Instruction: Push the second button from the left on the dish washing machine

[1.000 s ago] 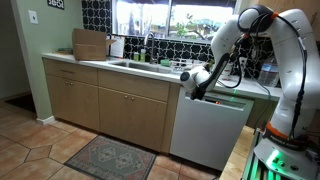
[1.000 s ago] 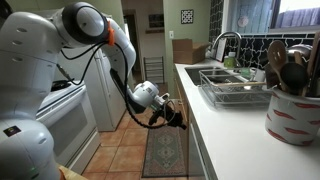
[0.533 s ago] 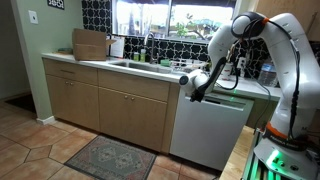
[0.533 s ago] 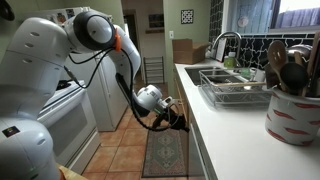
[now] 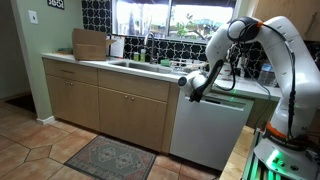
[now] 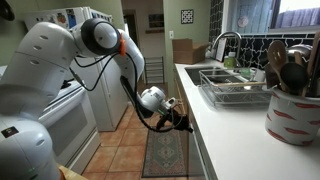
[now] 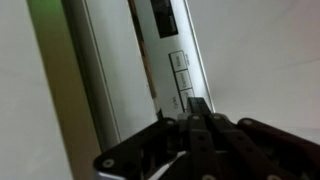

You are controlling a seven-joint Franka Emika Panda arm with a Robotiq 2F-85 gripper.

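**Q:** Handling notes for the dish washing machine [image 5: 212,130]?

**A:** It is a fixed appliance under the counter [image 5: 100,65], just beside the tan cabinet doors [image 5: 120,110]. The white front is stiff and heavy and, by my judgement, will not shift. There is nothing to take hold of, so this is a press job. Contact belongs on the light grey control strip [image 5: 228,100] along the top edge. One small button there gets a light, square push. The panel looks smooth, so a slanted tip might skid.

**Q:** Gripper?

**A:** The gripper [image 5: 192,92] sits at the strip's left end in an exterior view. In the wrist view the jaws are clenched together on nothing, forming one blunt tip.

**Q:** Target versus jaws?

**A:** The wrist view shows a row of outlined buttons [image 7: 181,77] running away from the tip. The nearest outline lies just beside it. I cannot tell whether it is touching. Which button is second from the left is uncertain from this angle.
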